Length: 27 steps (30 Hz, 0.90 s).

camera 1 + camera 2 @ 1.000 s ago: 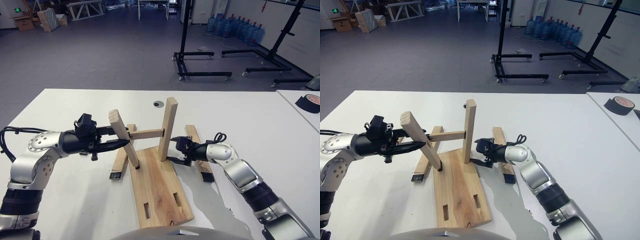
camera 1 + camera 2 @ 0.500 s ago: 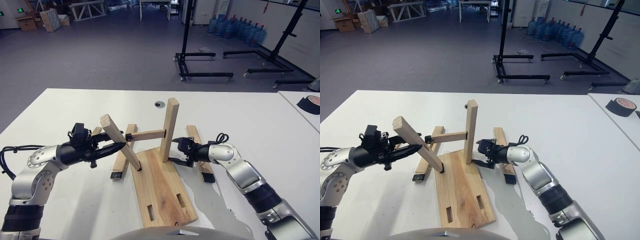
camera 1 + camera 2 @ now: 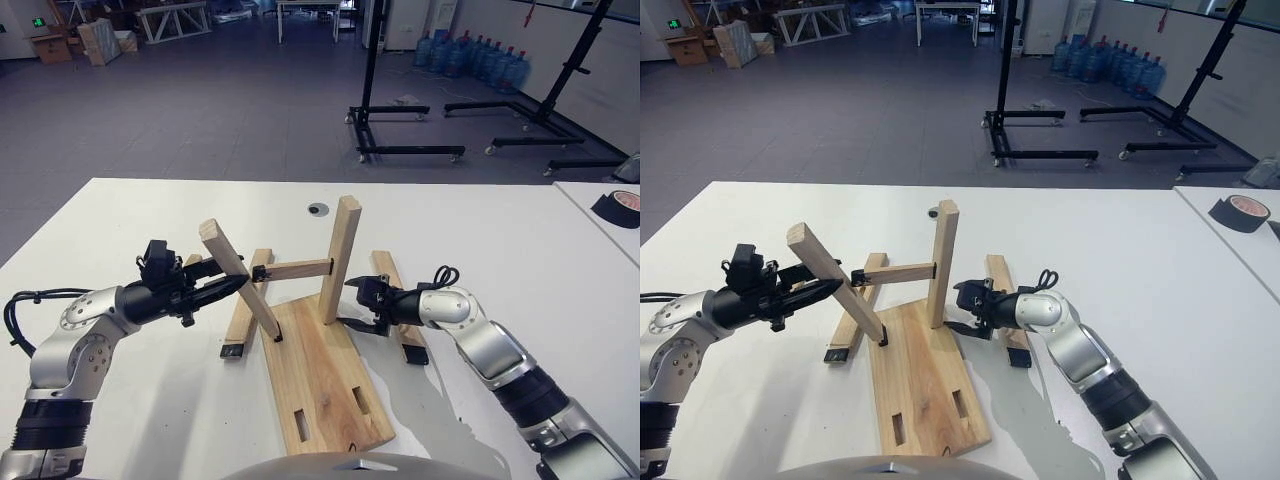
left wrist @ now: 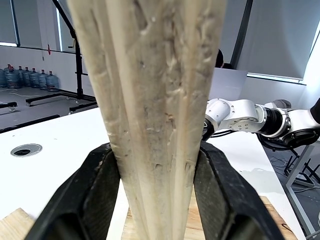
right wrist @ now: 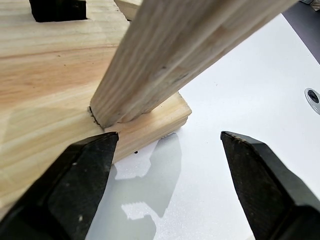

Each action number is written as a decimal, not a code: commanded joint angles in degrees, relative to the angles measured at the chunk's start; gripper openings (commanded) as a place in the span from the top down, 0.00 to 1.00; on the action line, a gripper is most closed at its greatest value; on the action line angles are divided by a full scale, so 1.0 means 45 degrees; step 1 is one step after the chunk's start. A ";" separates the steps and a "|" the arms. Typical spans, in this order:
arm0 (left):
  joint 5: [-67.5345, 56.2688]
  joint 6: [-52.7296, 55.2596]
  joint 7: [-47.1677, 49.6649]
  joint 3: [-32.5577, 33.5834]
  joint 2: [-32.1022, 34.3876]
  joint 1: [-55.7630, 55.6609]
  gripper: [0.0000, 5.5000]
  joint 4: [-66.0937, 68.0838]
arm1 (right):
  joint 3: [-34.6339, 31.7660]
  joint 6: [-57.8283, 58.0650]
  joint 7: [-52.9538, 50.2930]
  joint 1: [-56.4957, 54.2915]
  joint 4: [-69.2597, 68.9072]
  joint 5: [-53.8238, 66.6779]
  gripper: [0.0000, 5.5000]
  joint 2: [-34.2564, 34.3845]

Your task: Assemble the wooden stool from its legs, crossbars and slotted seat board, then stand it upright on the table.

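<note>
While the left gripper clamps the tilted leg, whose top leans left away from the upright leg, the right gripper stands open beside that upright leg's foot on the seat board.

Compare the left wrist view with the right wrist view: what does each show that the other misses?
Left wrist view, not the right: the left gripper, its fingers clamped on both sides of the tilted leg, with the right arm farther off across the table. Right wrist view, not the left: the right gripper, its fingers spread open by the base of the upright leg, where it meets the seat board. Both: the white table and its round hole.
</note>
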 commanded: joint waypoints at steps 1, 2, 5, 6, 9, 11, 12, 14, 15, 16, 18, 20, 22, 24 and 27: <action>0.2481 0.0393 0.1605 -0.1094 0.0238 0.0526 0.63 0.1285 | 0.0829 0.0499 0.0525 0.0666 0.0734 -0.0727 0.31 -0.0513; 0.2617 0.0319 0.1681 -0.1217 0.0249 0.0498 0.63 0.1367 | 0.0850 0.0455 0.0522 0.0632 0.0759 -0.0739 0.31 -0.0519; 0.2901 0.0105 0.1867 -0.1429 0.0279 0.0447 0.63 0.1704 | 0.0900 0.0401 0.0510 0.0602 0.0735 -0.0735 0.31 -0.0508; 0.2972 0.0040 0.1914 -0.1478 0.0309 0.0432 0.63 0.1813 | 0.0914 0.0382 0.0498 0.0605 0.0729 -0.0735 0.31 -0.0502; 0.3127 0.0005 0.2194 -0.1517 0.0430 0.0263 0.63 0.2317 | 0.0951 0.0280 0.0457 0.0587 0.0775 -0.0758 0.31 -0.0472; 0.3082 0.0285 0.2362 -0.1629 0.0516 0.0146 0.63 0.2531 | 0.0953 0.0224 0.0421 0.0566 0.0816 -0.0759 0.31 -0.0435; 0.3088 0.0445 0.2438 -0.1715 0.0558 0.0120 0.63 0.2592 | 0.0949 0.0202 0.0402 0.0561 0.0831 -0.0762 0.31 -0.0420; 0.3232 0.0727 0.2651 -0.1923 0.0611 0.0168 0.63 0.2836 | 0.0939 0.0167 0.0361 0.0560 0.0846 -0.0768 0.31 -0.0393; 0.3325 0.0767 0.2681 -0.2024 0.0630 0.0223 0.63 0.2942 | 0.0930 0.0155 0.0339 0.0578 0.0836 -0.0768 0.31 -0.0391; 0.3339 0.0792 0.2608 -0.2102 0.0665 0.0329 0.63 0.2933 | 0.0919 0.0142 0.0317 0.0602 0.0825 -0.0767 0.31 -0.0391; 0.3449 0.0814 0.2518 -0.2327 0.0791 0.0430 0.63 0.2928 | 0.0904 0.0100 0.0278 0.0637 0.0834 -0.0766 0.31 -0.0383; 0.3632 0.0694 0.2484 -0.2518 0.0829 0.0407 0.63 0.2926 | 0.0898 0.0063 0.0260 0.0608 0.0867 -0.0773 0.31 -0.0364; 0.3624 0.0669 0.2460 -0.2550 0.0814 0.0388 0.63 0.2829 | 0.0885 0.0062 0.0264 0.0557 0.0868 -0.0768 0.31 -0.0352; 0.3678 0.0562 0.2384 -0.2654 0.0834 0.0412 0.63 0.2738 | 0.0715 0.0067 0.0299 0.0638 0.0626 -0.0610 0.31 -0.0435; 0.3774 0.0385 0.2211 -0.2893 0.0910 0.0532 0.63 0.2467 | -0.0396 0.0760 0.0716 0.0962 -0.0821 0.0744 0.31 -0.0755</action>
